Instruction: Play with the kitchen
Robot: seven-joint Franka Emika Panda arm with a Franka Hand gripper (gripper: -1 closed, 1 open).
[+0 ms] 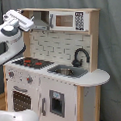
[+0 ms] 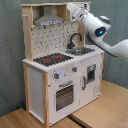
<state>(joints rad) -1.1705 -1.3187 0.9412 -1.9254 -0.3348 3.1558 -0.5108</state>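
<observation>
Kitchen (image 1: pixel 56 71) fills most of the first exterior view and stands upright on a pale wood floor (image 2: pixel 100 112) (floor clearest in the second exterior view), with a grey curtain (image 1: pixel 112 43) behind it. Same kitchen (image 2: pixel 62 65) sits left of centre in the second exterior view.

Layout in the first exterior view, left to right: black-red hob (image 1: pixel 32 62), then sink (image 1: pixel 66 71) with the black faucet (image 1: pixel 79 57) at its far right edge. Grey hood (image 1: pixel 42 21) hangs above the hob, and the microwave (image 1: pixel 67 20) is just to the hood's right on the upper shelf. Oven door (image 1: pixel 21 100) is low on the front under the hob.

Arm: white Panda (image 1: pixel 9 39) comes in from the first exterior view's left. Gripper (image 1: pixel 31 23) is up at hood height, just in front of the hood's left end. In the second exterior view the gripper (image 2: pixel 71 7) is at the top shelf, right of the hood (image 2: pixel 49 19), well above the sink (image 2: pixel 80 50).

Fingers: apart; cannot tell whether they touch the cabinet.
</observation>
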